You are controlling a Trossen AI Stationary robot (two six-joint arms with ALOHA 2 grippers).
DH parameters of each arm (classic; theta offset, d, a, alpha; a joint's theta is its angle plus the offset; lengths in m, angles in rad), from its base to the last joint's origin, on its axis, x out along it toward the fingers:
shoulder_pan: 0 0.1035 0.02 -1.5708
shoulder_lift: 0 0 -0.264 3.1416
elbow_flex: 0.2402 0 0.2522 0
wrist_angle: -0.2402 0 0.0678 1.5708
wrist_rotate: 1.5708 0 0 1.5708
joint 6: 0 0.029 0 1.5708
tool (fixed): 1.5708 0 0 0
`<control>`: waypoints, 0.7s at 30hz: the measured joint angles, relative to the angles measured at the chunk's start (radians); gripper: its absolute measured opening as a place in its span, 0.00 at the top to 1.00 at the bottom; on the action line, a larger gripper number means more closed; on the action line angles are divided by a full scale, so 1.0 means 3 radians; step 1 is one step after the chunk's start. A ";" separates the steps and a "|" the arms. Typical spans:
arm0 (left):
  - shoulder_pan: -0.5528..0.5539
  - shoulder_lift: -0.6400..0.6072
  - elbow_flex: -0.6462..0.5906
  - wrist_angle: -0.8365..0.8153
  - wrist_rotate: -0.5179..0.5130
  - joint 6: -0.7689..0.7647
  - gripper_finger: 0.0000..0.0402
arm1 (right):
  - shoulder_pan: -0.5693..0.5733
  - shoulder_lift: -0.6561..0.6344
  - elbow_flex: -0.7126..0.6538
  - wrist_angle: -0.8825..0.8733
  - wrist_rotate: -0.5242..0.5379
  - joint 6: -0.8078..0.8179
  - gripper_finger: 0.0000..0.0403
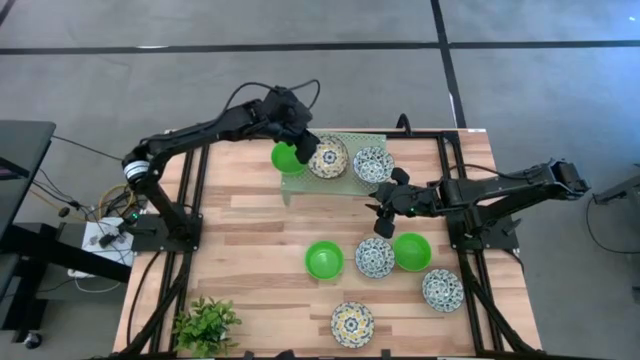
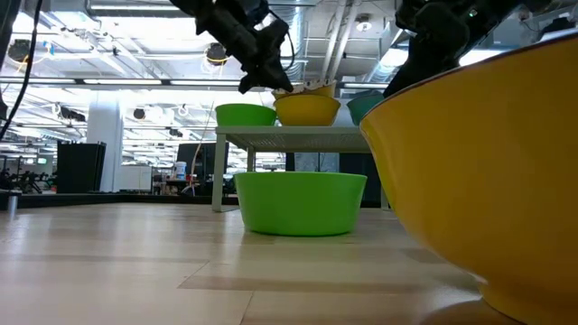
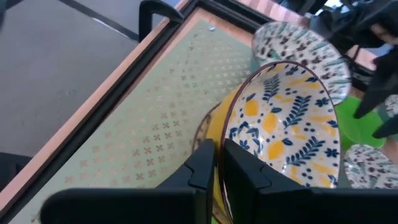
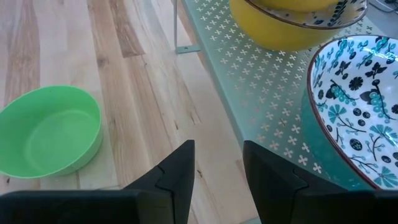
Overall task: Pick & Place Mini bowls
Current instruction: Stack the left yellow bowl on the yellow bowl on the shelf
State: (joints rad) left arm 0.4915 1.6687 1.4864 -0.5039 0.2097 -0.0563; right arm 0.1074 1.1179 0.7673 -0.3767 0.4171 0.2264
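Note:
On the pale green perforated rack (image 1: 345, 185) at the far middle stand a plain green mini bowl (image 1: 287, 158), a yellow-blue floral bowl (image 1: 328, 158) and a blue floral bowl (image 1: 373, 165). My left gripper (image 1: 303, 148) is at a second yellow-blue bowl (image 3: 283, 124), shut on its rim. My right gripper (image 4: 217, 177) hangs open over bare wood by the rack's near edge (image 1: 381, 217), touching nothing. On the table stand two green bowls (image 1: 323, 260) (image 1: 411, 251), two blue floral bowls (image 1: 375, 257) (image 1: 442, 290) and a yellow-blue one (image 1: 352, 323). My left gripper pinches the second yellow-blue floral bowl's rim (image 3: 219, 158) on its left side, one finger (image 3: 245, 174) inside the bowl and the other (image 3: 200, 171) outside. The fingers come slanting down from the far left. The bowl is held in the other yellow-blue bowl on the rack; whether its base rests there I cannot tell.
A small leafy plant (image 1: 205, 325) stands at the near left corner. The table's left half is mostly bare wood. In the low view the near yellow bowl (image 2: 488, 171) fills the right side, with a green bowl (image 2: 301, 203) in front of the rack's legs.

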 joint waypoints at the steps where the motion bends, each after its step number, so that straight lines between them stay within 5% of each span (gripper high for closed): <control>1: 0.0000 0.0028 0.0000 -0.0002 -0.0010 -0.0001 0.93 | 0.0000 0.0000 0.0000 0.0000 0.0000 0.0000 0.67; 12: 0.0021 0.0127 -0.0003 0.0049 -0.0002 0.0001 0.91 | 0.0009 0.0000 0.0000 -0.0005 -0.0001 0.0001 0.67; 21: 0.0039 0.0024 -0.0001 0.0103 0.0004 0.0016 0.74 | 0.0008 0.0000 0.0000 -0.0013 -0.0003 0.0001 0.67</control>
State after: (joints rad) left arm 0.5031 1.6760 1.4860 -0.4729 0.2109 -0.0513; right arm 0.1098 1.1179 0.7673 -0.3807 0.4164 0.2266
